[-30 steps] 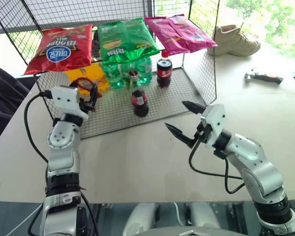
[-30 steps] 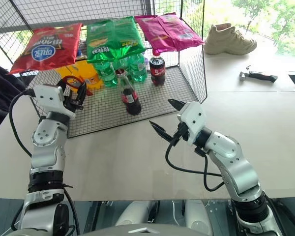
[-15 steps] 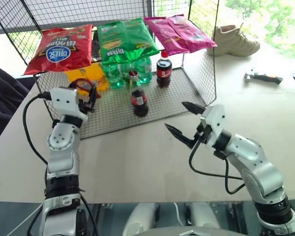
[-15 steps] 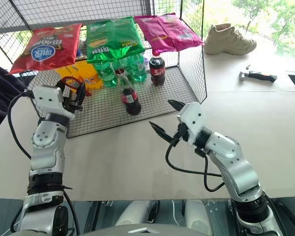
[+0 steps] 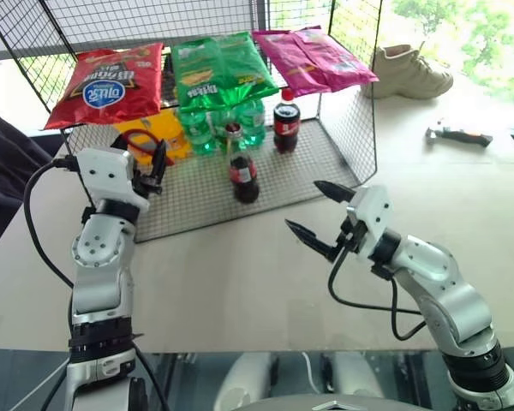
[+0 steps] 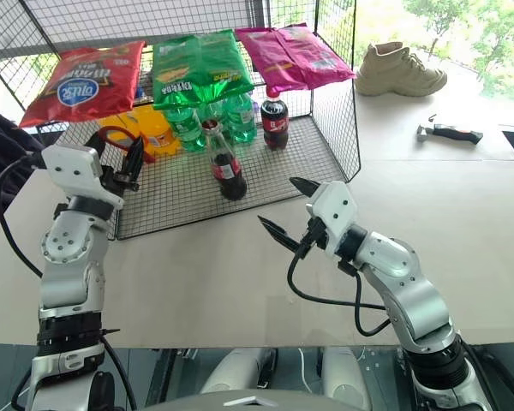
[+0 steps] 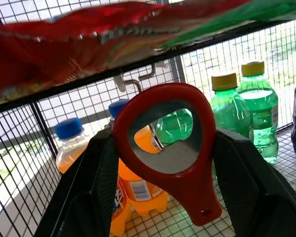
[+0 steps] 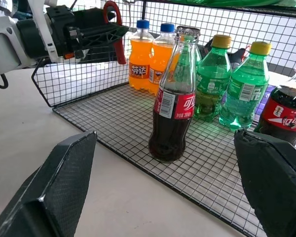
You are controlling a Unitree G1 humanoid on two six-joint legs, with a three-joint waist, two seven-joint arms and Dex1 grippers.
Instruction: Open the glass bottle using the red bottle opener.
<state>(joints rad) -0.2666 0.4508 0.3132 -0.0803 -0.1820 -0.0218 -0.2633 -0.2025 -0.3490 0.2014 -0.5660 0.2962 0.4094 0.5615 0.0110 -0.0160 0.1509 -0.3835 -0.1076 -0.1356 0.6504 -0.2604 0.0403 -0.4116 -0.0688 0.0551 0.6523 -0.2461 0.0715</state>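
Note:
The glass bottle (image 5: 242,171) stands upright on the wire rack floor, dark liquid inside, red label, metal cap on its narrow neck; the right wrist view has the bottle (image 8: 173,113) dead ahead. My left gripper (image 5: 152,165) is raised at the rack's left front corner, shut on the red bottle opener (image 7: 200,197), whose oval ring (image 5: 135,142) sticks up past the fingers. It is well left of the bottle and apart from it. My right gripper (image 5: 304,205) hovers over the table in front of the rack, open and empty, pointing at the bottle.
Wire rack (image 5: 197,201) with a plastic cola bottle (image 5: 285,120), green bottles (image 5: 210,128) and orange bottles (image 8: 140,54) behind the glass one. Chip bags (image 5: 214,64) lie on its upper shelf. A shoe (image 5: 411,68) and a hand tool (image 5: 458,134) lie at the far right.
My left hand has lifted and drawn back a little with the opener still in its grip. The right arm and the bottle have stayed put.

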